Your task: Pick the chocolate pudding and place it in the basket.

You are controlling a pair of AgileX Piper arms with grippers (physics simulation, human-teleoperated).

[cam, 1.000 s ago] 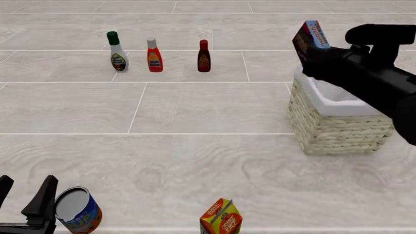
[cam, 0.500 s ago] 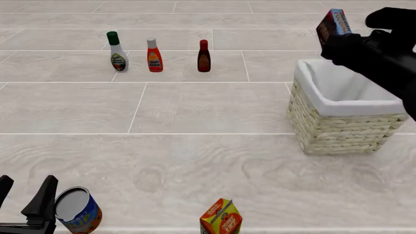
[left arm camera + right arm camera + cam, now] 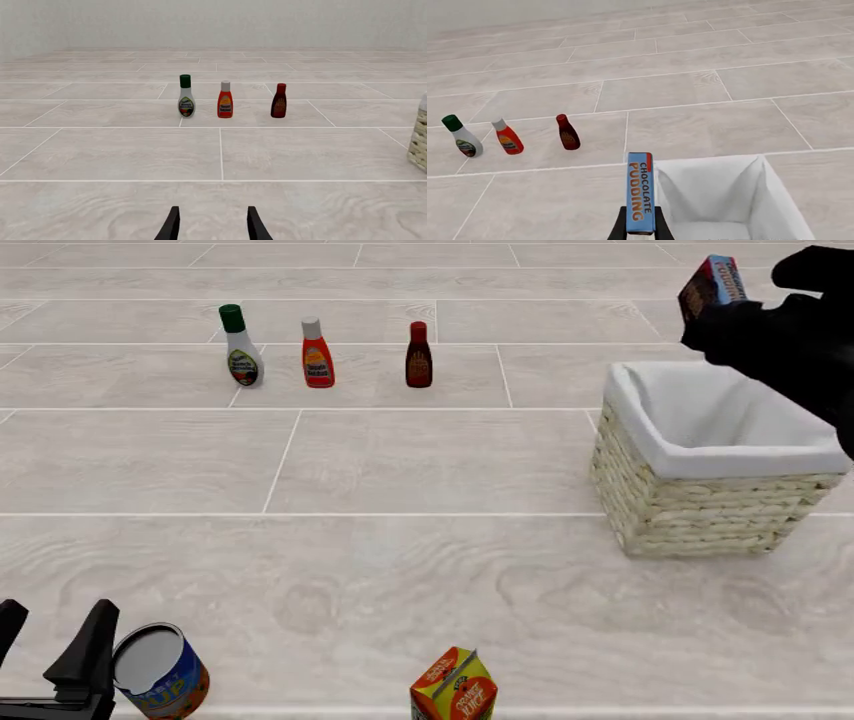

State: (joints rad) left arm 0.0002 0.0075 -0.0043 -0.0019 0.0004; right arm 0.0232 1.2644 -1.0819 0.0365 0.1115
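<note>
My right gripper (image 3: 721, 312) is shut on the chocolate pudding (image 3: 711, 284), a small dark blue and brown carton with brown and dark lettering. It holds the carton high above the far rim of the basket (image 3: 707, 505). In the right wrist view the pudding (image 3: 640, 192) stands upright between the fingers (image 3: 660, 227), with the basket's white lining (image 3: 720, 195) just below and beside it. My left gripper (image 3: 54, 660) is open and empty at the front left; its fingers (image 3: 171, 226) show in the left wrist view.
A white bottle with a green cap (image 3: 240, 347), an orange-red bottle (image 3: 316, 354) and a dark red bottle (image 3: 418, 356) stand in a row at the back. An open tin can (image 3: 158, 672) sits by my left gripper. An orange juice carton (image 3: 454, 686) stands at the front edge.
My right gripper has carried the pudding to the right and slightly up, from the basket's far-left corner to above its far side. The left arm has not moved.
</note>
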